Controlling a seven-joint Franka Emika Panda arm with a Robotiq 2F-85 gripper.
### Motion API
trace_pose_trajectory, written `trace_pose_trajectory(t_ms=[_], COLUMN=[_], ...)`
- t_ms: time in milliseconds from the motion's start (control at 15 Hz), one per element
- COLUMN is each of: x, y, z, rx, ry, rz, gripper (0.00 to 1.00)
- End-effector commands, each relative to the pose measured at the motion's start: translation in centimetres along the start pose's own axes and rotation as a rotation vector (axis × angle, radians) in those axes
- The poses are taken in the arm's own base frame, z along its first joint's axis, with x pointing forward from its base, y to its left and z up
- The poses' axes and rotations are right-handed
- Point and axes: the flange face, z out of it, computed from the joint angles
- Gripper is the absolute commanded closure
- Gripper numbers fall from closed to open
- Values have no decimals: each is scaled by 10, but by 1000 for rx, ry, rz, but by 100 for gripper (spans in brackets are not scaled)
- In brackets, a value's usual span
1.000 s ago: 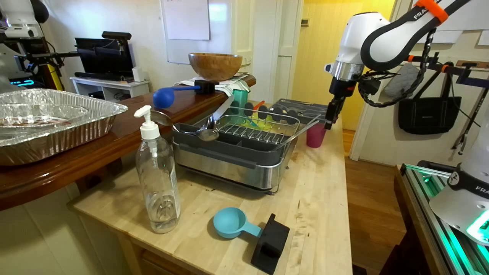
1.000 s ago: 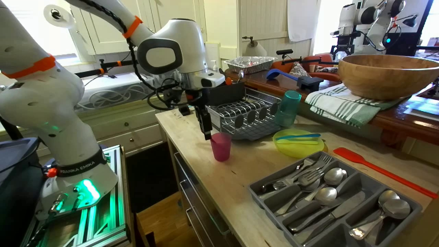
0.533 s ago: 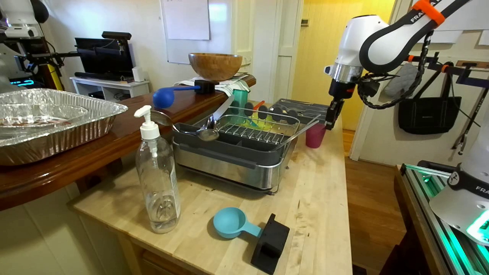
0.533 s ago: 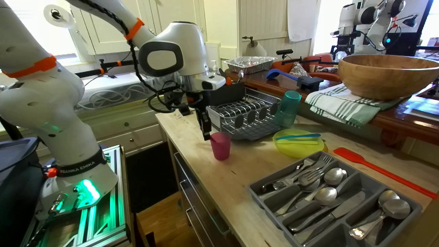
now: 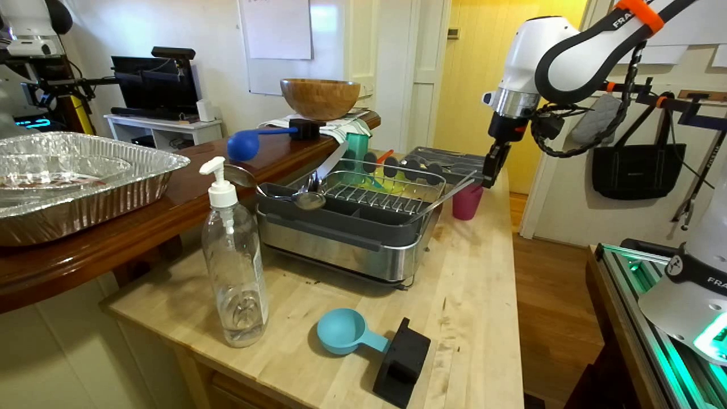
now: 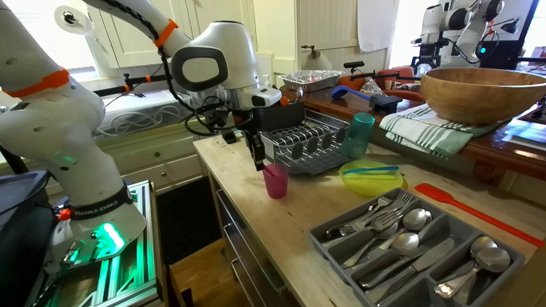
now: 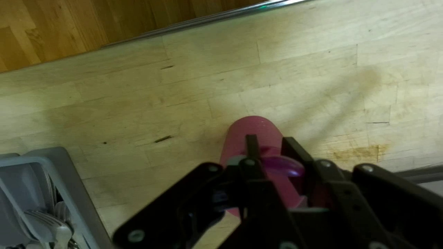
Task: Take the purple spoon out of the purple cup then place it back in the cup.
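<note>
The purple cup (image 6: 276, 184) stands upright on the wooden counter, near its edge beside the dish rack; an exterior view shows the same cup (image 5: 467, 205) past the rack. My gripper (image 6: 260, 167) points down at the cup's rim, with its jaws brought together on the purple spoon (image 7: 282, 166). In the wrist view the spoon's glossy purple end spans the gap between the fingers (image 7: 252, 145). A thin length of spoon (image 6: 268, 171) slants from the fingertips into the cup. Its lower part is hidden by the cup wall.
A dish rack (image 5: 363, 227) with a metal utensil sticking out stands close by the cup. There is a grey cutlery tray (image 6: 418, 247), a yellow plate (image 6: 371, 181) and a red spatula (image 6: 477, 213). A soap bottle (image 5: 235, 284) and light-blue scoop (image 5: 343, 331) sit farther along.
My gripper has dipped, shut on the spoon and risen slightly. The cup has shifted a little towards the rack, and more of the spoon shows between fingertips and cup.
</note>
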Motion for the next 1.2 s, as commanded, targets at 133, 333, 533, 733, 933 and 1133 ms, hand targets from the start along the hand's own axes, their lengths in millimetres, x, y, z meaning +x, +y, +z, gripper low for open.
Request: trace_pose_trajectory(t_ms=[133, 333, 533, 733, 933, 1133], x=[-11, -16, -21, -24, -28, -34], y=[-5, -9, -11, -10, -4, 9], z=[-34, -56, -83, -109, -130, -137], rx=[-17, -9, -25, -53, -101, -118], ry=[-18, -37, -38, -10, 46, 116], rz=[-56, -94, -131, -148, -164, -157], gripper=[94, 94, 94, 94, 94, 94])
